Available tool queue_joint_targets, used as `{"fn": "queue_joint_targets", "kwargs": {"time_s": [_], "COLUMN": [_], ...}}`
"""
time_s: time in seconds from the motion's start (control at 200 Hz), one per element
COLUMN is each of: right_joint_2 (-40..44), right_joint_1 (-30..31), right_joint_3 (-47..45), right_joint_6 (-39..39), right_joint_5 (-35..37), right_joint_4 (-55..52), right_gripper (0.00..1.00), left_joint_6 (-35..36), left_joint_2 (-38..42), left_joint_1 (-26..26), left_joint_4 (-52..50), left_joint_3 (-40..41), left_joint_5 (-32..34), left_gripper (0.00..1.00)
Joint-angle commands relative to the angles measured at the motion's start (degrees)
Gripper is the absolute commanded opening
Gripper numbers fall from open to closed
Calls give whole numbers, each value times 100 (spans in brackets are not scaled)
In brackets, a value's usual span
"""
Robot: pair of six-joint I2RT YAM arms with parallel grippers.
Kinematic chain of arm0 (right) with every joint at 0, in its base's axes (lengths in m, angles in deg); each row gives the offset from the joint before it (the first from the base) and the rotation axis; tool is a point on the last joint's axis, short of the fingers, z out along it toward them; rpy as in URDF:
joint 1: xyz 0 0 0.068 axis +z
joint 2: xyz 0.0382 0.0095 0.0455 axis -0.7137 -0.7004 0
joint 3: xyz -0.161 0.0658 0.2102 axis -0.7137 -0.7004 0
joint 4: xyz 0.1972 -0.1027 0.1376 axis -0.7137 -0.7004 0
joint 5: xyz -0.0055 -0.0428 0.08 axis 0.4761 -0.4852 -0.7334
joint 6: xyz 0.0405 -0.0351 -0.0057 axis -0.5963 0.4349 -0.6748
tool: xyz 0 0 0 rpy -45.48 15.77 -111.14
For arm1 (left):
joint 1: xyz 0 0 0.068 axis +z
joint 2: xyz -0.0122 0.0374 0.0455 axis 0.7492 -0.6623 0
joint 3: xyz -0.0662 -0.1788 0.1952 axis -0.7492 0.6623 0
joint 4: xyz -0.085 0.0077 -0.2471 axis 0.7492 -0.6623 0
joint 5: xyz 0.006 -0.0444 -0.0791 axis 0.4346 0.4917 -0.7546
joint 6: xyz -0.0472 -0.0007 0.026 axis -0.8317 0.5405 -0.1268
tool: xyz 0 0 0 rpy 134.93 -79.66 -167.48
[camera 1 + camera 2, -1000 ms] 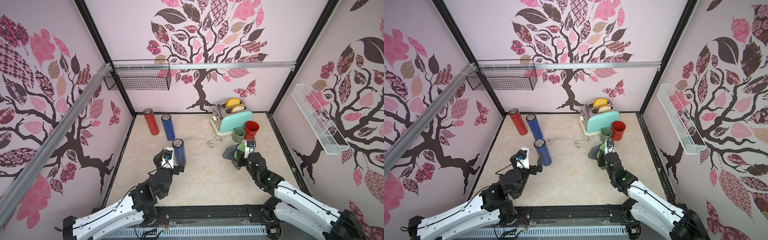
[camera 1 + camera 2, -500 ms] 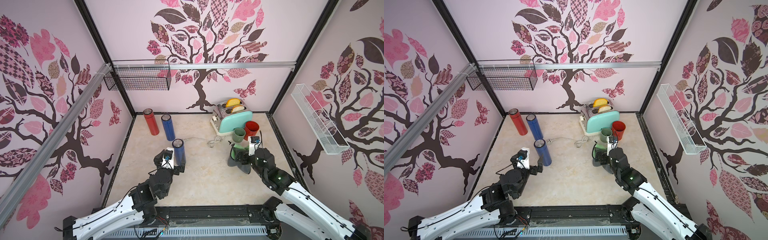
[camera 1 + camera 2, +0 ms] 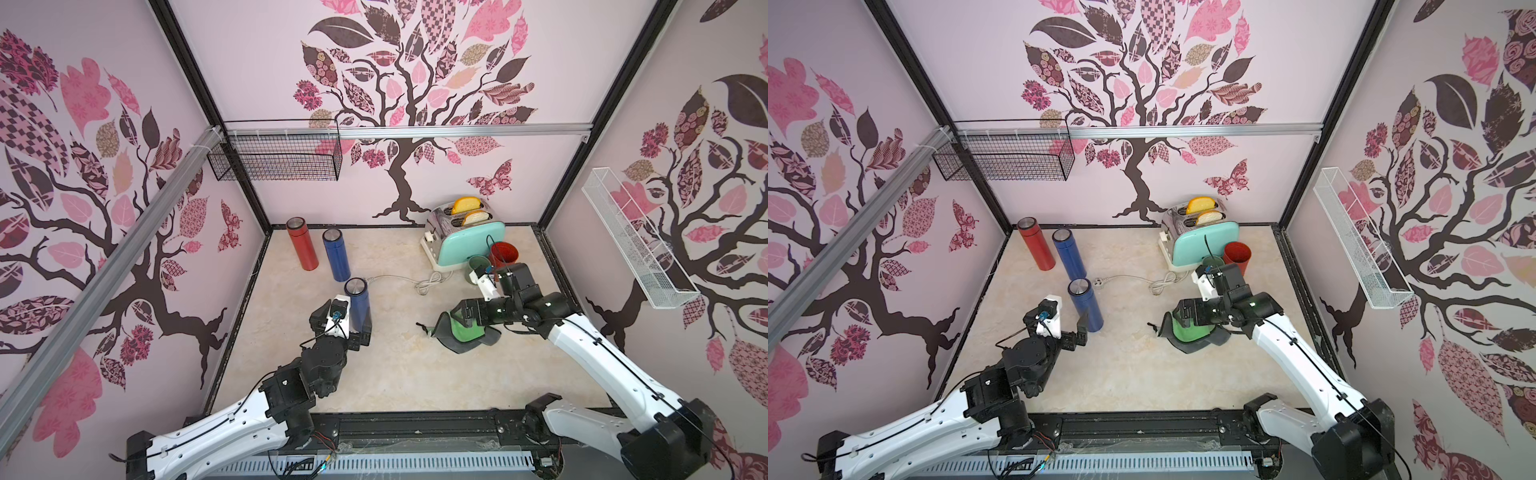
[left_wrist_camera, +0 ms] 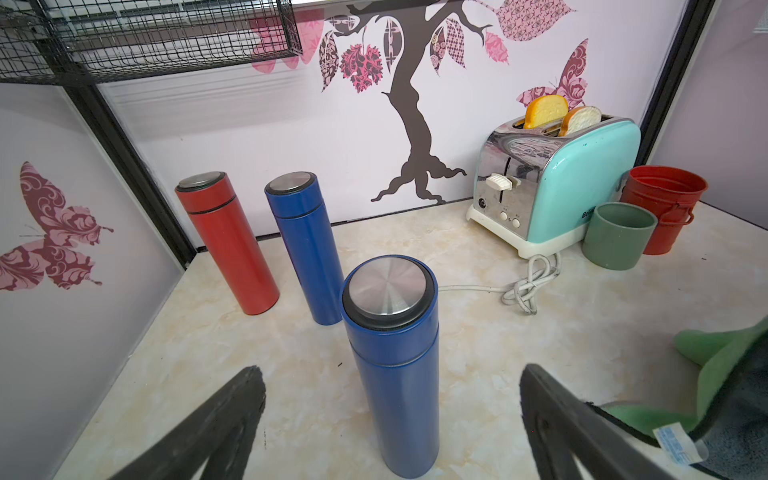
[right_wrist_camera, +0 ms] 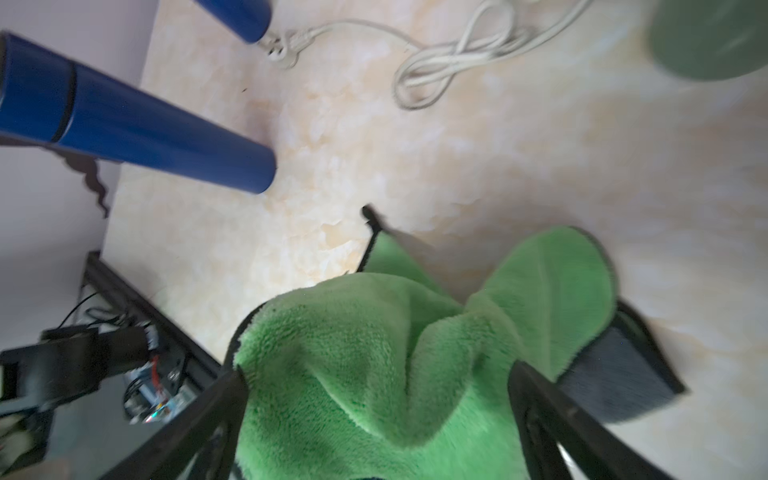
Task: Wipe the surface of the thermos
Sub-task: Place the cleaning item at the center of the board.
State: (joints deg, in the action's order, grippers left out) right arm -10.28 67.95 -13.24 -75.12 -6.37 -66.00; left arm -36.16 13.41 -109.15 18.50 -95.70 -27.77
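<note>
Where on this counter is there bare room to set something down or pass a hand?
Bare: the middle between the near blue thermos and the green cloth, and the front strip along the rail. Also the back, between the far blue thermos and the toaster. Crowded: the cord, green cup and red bucket by the toaster.

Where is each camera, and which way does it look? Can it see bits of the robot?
Top views: high over the robot's base, looking down at the whole table; the left arm and right arm both show.
Left wrist: low on the left arm, facing the back wall and the near blue thermos; its jaws show, open either side of it.
Right wrist: on the right arm, looking down at the green cloth; its jaws show, wide apart.
Shared: that thermos and cloth show in all views.
</note>
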Motion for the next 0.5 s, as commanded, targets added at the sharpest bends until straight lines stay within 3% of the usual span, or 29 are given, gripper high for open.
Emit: {"fn": "queue_joint_targets", "kwargs": {"time_s": [0.0,0.035,0.11,0.175,0.235,0.315,0.355,0.435,0.495], "right_joint_2": [271,392,672,700,575,-239,-483,148,826], "right_joint_1": [-5,-3,-10,-12,-16,186,441,81,-112], "right_joint_3": [555,654,728,753,589,692,852,367,-124], "right_joint_6": [165,182,547,264,429,573,524,-88,-620], "right_joint_5": [2265,2392,1173,1240,427,328,831,428,933], "right_joint_4": [-1158,-1229,-1037,-881,-744,-1300,-1377,-115,798], "right_gripper": [100,99,100,99,99,100,99,99,100], "left_joint_6": [-10,-3,-8,-4,-22,-64,-77,-93,-112], "left_joint_2": [37,8,-57,-97,-95,-42,14,156,285], "left_joint_1": [31,26,31,26,26,28,29,28,25], "left_joint_4": [120,146,196,209,218,112,65,34,81], "left_joint_3": [-14,1,16,19,19,-20,-29,-6,63], "left_joint_5": [-16,-20,-26,-60,-91,-183,-206,-301,-354], "left_gripper": [98,98,98,98,98,98,98,98,98]}}
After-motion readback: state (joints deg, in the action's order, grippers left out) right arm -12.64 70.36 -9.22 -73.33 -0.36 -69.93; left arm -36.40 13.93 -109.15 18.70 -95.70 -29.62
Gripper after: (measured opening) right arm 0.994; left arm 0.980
